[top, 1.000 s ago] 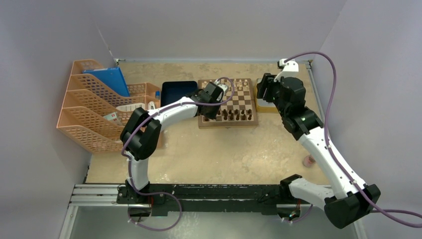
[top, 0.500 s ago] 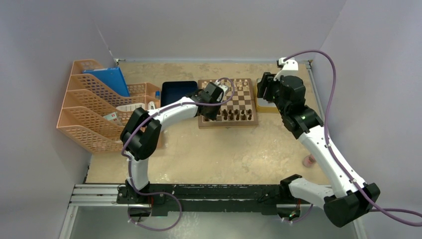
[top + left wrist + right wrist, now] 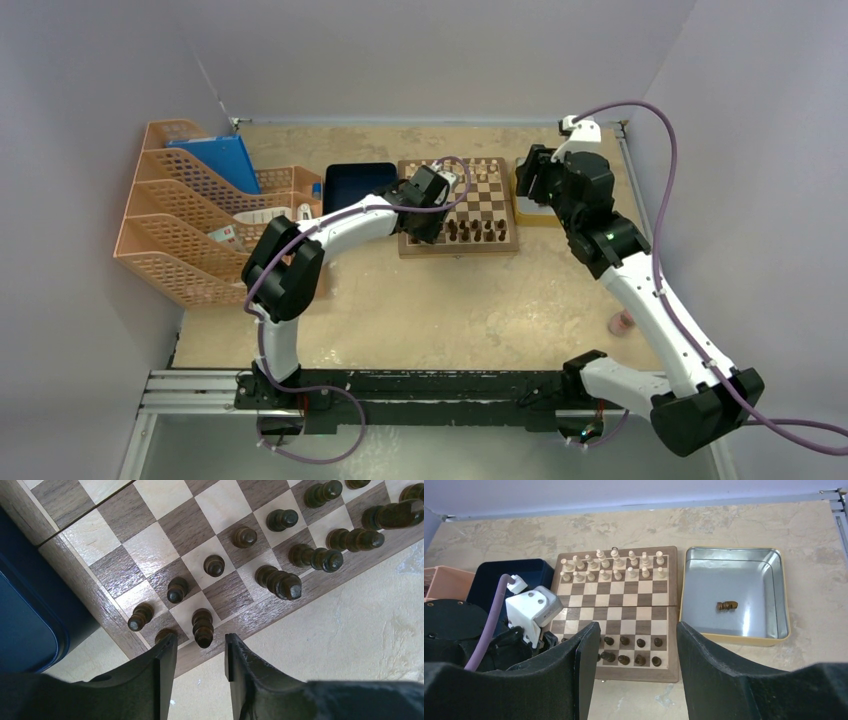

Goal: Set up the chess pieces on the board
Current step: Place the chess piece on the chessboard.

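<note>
Top view: the left gripper (image 3: 420,228), its arm bent, reaches over the near-left corner of the board (image 3: 490,205); the right gripper (image 3: 532,180) hovers past the board's right edge.

Left wrist: the jaws stand parted beside a standing dark piece (image 3: 202,627), not touching it; placing looks done, and a straight lift comes next.

Right wrist: the jaws gape empty; a lying piece (image 3: 727,605) waits in the silver tray (image 3: 734,641).

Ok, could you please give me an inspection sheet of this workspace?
Surface: beige marbled tabletop.
Job's things: square wooden chessboard; dark brown chess pieces on near rows, pale pieces on far rows; one dark piece lying in the silver metal tray.
Clutter: dark blue square tray, orange mesh file racks, small pink object.
Grippers: left gripper open at the board's near edge, holding nothing; right gripper open, empty.
Cables: purple cables looped on both arms.
Surroundings: plain grey walls.
</note>
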Robot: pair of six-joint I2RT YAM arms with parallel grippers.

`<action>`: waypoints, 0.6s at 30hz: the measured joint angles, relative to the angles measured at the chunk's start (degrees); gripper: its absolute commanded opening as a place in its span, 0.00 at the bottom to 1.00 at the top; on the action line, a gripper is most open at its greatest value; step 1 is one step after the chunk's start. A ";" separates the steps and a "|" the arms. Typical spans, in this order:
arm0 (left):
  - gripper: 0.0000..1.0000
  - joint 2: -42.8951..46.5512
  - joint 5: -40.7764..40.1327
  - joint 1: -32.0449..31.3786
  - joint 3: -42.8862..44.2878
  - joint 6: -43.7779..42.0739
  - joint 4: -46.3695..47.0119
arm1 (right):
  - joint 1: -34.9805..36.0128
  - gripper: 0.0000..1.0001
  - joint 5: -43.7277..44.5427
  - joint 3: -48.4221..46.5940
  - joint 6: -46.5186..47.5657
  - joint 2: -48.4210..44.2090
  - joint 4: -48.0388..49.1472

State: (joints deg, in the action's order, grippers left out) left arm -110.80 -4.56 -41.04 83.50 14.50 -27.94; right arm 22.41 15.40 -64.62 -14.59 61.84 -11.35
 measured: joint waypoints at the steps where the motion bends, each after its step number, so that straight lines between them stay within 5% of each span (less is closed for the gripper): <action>1: 0.43 0.00 -0.13 0.00 0.00 0.20 -0.07 | 0.00 0.60 -0.04 -0.09 -0.37 0.04 -0.07; 13: 0.49 3.39 3.34 0.63 6.23 8.24 -4.48 | -3.67 0.44 0.59 -5.95 -8.87 8.00 -2.49; 18: 0.49 7.43 8.31 1.53 7.91 10.40 -6.45 | -7.76 0.45 1.27 -6.64 -16.63 14.14 -5.57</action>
State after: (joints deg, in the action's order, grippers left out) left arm -103.37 3.75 -39.51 91.42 24.91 -34.39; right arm 14.66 16.67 -71.26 -31.22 75.99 -16.93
